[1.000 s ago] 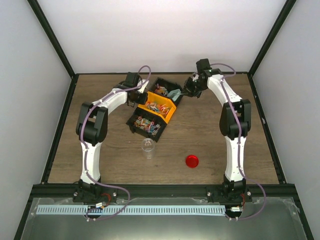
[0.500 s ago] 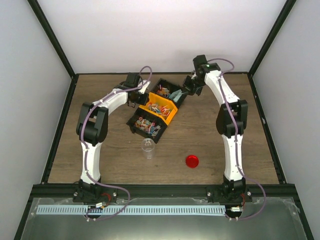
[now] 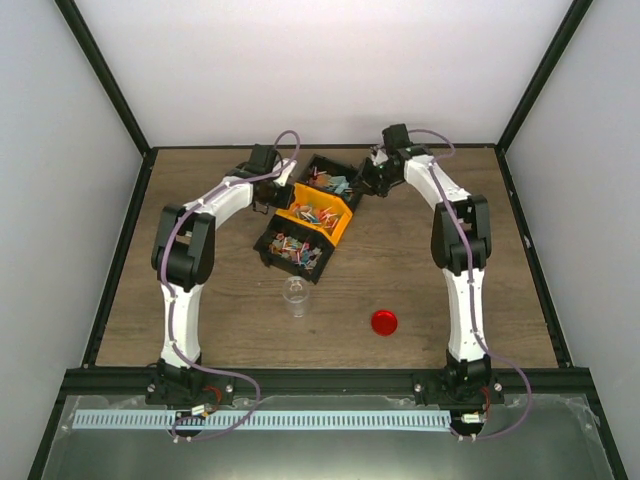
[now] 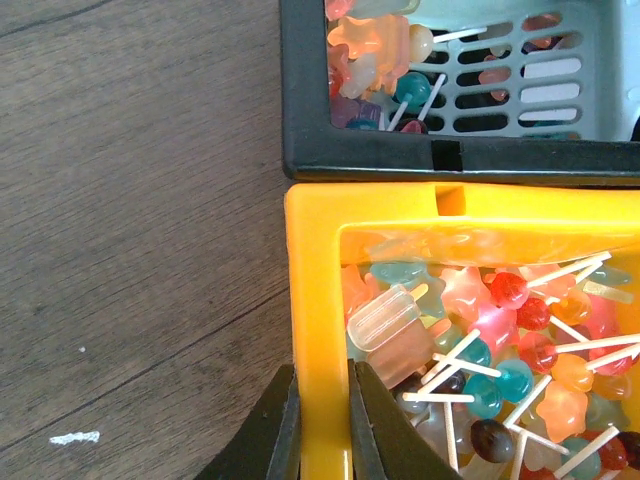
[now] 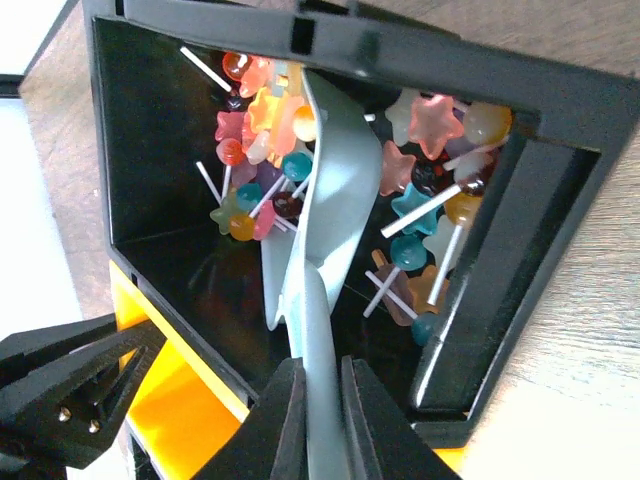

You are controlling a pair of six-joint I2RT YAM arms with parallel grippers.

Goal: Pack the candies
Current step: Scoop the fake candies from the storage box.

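We see three bins in a slanted row on the tabletop (image 3: 420, 270): a far black bin (image 5: 150, 180), a yellow bin (image 4: 310, 260) touching it, and a near black bin (image 3: 268, 243) on the yellow one's other side. All three hold the candies (image 4: 500, 340), a mixed heap of red, pink, blue, yellow and white pieces, many on thin white sticks.

Our left end effector (image 4: 322, 405) is nearly closed, its two fingers pinching the yellow bin's side wall, one outside and one inside the rim.

Our right end effector (image 5: 318, 390) is likewise almost shut, clamped on the handle of the scoop (image 5: 330, 180). The scoop's bowl reaches down into the far black bin, with candies on both sides of it.

A clear jar (image 3: 295, 296) stands upright just in front of the near black bin. A red lid (image 3: 384, 321) lies flat to its right, apart from it.
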